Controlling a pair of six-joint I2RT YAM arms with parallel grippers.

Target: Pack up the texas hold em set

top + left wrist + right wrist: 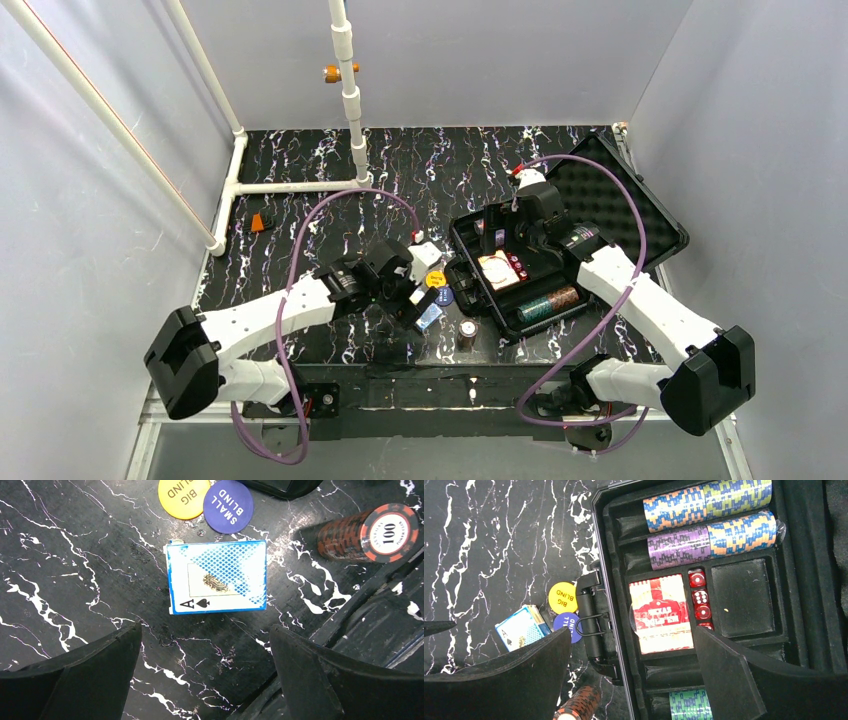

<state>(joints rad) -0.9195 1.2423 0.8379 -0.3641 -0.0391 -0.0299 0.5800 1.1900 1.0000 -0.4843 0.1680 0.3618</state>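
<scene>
The black case [640, 215] lies open at the right, its foam lid tilted back. Inside are chip stacks [709, 520], the red card deck [660, 614] and red dice [700, 600]. One card slot [741, 597] is bare. On the table to the case's left lie the blue card deck [216, 576], the yellow button [183, 495], the blue button [228, 505] and an orange-black chip stack [370, 532]. My left gripper [205, 675] is open and empty just above the blue deck. My right gripper [631, 680] is open and empty above the case's left wall.
White PVC pipes [300, 185] run along the far left of the table and one stands upright at the back. A small orange object [262, 222] lies at the far left. A white piece [425, 256] is part of the left gripper. Purple cables loop over both arms.
</scene>
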